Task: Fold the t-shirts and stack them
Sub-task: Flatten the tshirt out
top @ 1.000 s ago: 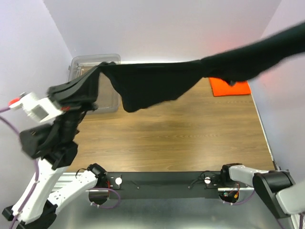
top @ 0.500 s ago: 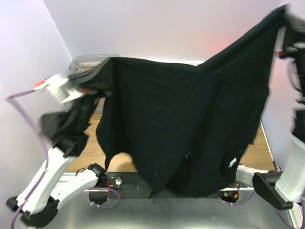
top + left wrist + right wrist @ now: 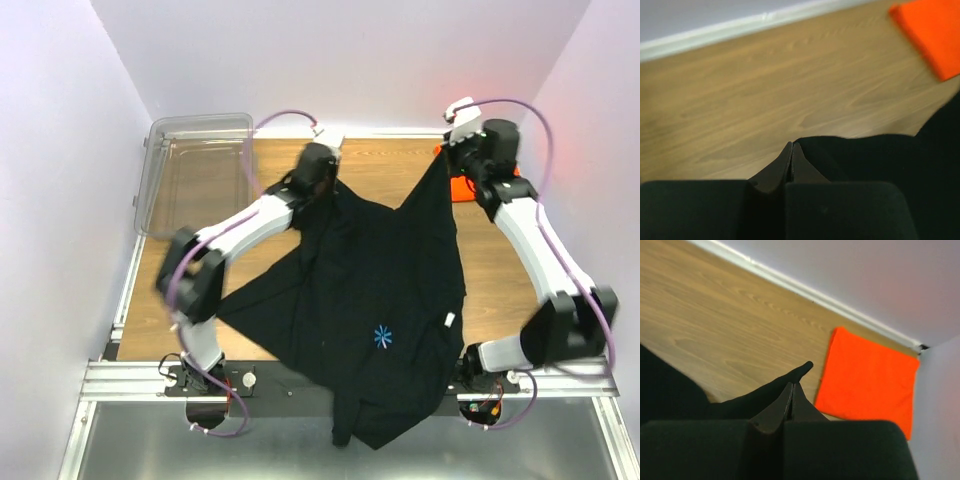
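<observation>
Clamping the far corners of the black shirt (image 3: 380, 290), your left tool (image 3: 325, 178) and right tool (image 3: 445, 155) hold its length running toward the near edge of the tabletop (image 3: 500, 262).

A black t-shirt (image 3: 370, 290) is seen, marked with a small blue starburst logo (image 3: 382, 337) and a white tag (image 3: 450, 320). An orange t-shirt (image 3: 867, 377) is shown plain and bright. The counter (image 3: 500, 270) is finished in brown wood grain. The plastic bin (image 3: 195, 170) is clear. The arms (image 3: 245, 225) are cased in white with black joints, and the cables (image 3: 290, 115) are purple.
</observation>
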